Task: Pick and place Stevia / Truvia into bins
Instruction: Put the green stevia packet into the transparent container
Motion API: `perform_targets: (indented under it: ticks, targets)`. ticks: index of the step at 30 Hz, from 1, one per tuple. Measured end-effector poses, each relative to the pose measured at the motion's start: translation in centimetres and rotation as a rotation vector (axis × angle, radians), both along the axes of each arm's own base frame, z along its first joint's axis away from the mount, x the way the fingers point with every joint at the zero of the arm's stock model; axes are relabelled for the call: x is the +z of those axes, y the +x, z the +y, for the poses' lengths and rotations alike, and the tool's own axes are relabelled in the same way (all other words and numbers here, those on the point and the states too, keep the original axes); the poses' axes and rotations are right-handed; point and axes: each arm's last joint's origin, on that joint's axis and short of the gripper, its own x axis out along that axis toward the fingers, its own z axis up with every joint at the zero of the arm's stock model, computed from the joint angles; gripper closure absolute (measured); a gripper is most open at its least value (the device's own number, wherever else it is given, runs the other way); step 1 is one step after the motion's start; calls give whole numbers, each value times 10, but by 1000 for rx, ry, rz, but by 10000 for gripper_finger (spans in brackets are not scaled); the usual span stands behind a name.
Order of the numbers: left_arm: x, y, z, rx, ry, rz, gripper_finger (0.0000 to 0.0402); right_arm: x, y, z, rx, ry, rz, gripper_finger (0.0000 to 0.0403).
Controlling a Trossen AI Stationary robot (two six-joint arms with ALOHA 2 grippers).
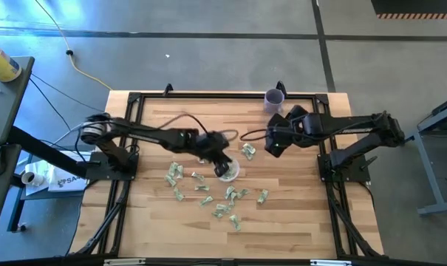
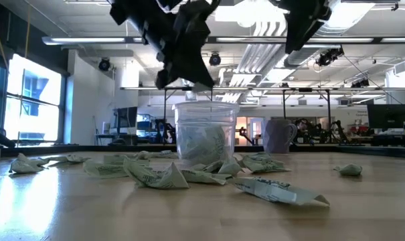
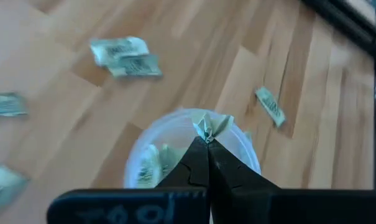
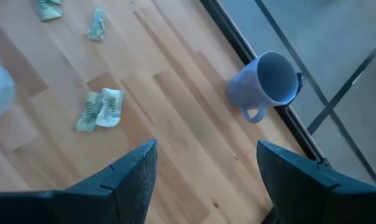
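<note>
The small pale green and white paper sweetener packet is pinched tight at the very tips of my left pincer, which is closed on it right above the little round clear plastic cup. The cup already has some packets inside. To do this well, I think I should stay over the middle of the cup, open my fingers slowly, and let the packet fall straight in. It is light, so it might stick or flutter out. My right pincer waits wide open and empty near the purple mug.
</note>
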Motion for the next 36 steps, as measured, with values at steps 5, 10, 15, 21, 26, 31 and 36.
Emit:
perform_targets:
  ticks: [5, 10, 15, 21, 26, 31, 36]
  targets:
    - [-28, 8, -6, 8, -5, 94, 341, 0, 0, 11, 10, 8, -22, 139]
    - [-25, 7, -5, 47, -20, 87, 265, 0, 0, 15, 17, 18, -28, 139]
    - [11, -1, -1, 27, -3, 104, 182, 0, -1, 14, 17, 20, -26, 139]
    - [44, -35, 5, 8, 147, 388, 141, -2, 1, 2, 22, 54, 16, 139]
    - [5, -57, 37, 185, 87, 570, 165, -17, 4, -33, -93, 99, 26, 139]
    - [-34, -87, 50, 322, -170, 674, 200, -60, 3, -64, -124, 254, 24, 139]
    - [-52, -99, 36, 403, -250, 615, 217, -102, -4, -70, -140, 308, 41, 139]
